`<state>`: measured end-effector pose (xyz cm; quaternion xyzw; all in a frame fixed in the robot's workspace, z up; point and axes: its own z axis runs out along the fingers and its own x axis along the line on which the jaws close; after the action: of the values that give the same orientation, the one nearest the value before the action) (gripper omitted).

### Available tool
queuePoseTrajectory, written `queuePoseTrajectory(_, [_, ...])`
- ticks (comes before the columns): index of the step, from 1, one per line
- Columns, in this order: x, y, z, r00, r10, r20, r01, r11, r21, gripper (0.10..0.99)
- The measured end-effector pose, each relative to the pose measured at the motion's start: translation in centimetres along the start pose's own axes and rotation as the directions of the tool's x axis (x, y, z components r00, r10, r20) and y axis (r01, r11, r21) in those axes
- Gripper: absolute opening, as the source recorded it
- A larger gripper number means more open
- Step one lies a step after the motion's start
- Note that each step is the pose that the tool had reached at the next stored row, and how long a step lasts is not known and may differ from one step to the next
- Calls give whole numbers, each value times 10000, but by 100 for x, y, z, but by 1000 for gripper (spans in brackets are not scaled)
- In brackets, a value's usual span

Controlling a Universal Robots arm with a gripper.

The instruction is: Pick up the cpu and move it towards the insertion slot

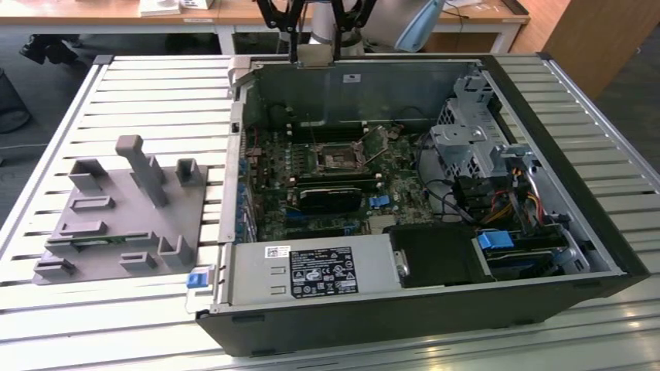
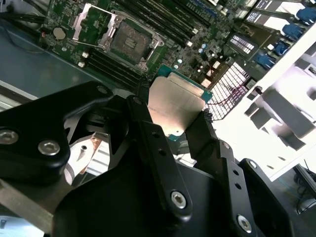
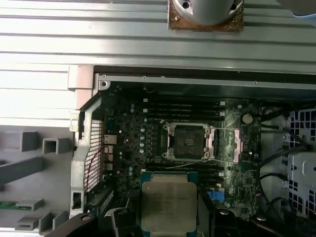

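- Holding the cpu (image 2: pixel 175 106) by two opposite edges, the gripper (image 2: pixel 173 129) is closed on it, clear above the board.
- The insertion slot (image 3: pixel 188 141) lies near the cpu, open, frame raised.
- Good practice, I judge: keep the chip level and square to the slot, moving slowly.

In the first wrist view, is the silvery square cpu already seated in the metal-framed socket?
No: the silvery square cpu is held between the black tool fingers, apart from the open metal-framed socket, whose dark centre is bare.
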<state>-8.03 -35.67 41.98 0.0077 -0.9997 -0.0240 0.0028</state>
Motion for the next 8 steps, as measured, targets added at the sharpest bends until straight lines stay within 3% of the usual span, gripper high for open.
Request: queuePoseTrajectory(8, [-159, 104, 55, 10000, 2, 3, -2, 10000, -3, 545])
